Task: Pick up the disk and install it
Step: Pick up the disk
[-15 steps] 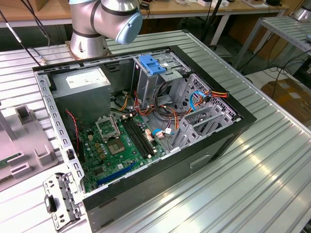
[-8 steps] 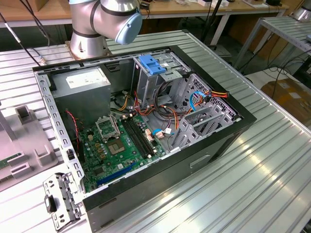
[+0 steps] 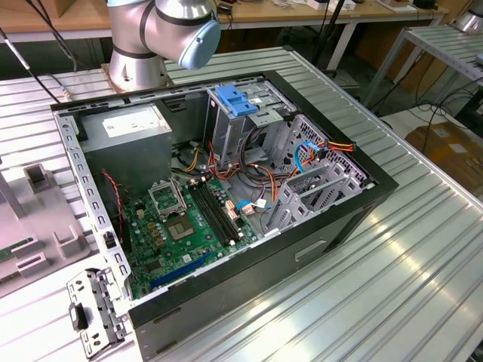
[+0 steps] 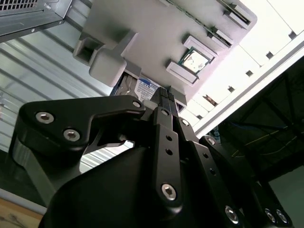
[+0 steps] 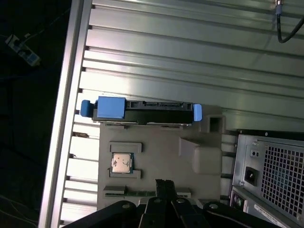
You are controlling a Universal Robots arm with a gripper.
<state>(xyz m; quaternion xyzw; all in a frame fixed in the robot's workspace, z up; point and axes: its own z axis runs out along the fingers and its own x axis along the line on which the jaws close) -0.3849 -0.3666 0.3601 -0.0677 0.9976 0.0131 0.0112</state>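
You are seeing a ribbed metal desk carrying an open computer case, with more desks behind. The arm is being cut off at the exterior view's top. The disk is standing on edge in a grey tray beside the case. Your claw is hanging clenched and empty above the tray, clear of the disk, its body hiding most of the disk's label in the second wrist view.

- The Universal Robots arm rises at the far edge of the exterior view, left of centre, its silver shoulder joint capped in pale blue.
- In both wrist views the black gripper has its fingertips pressed together, with the linkage bars fanning out behind them.
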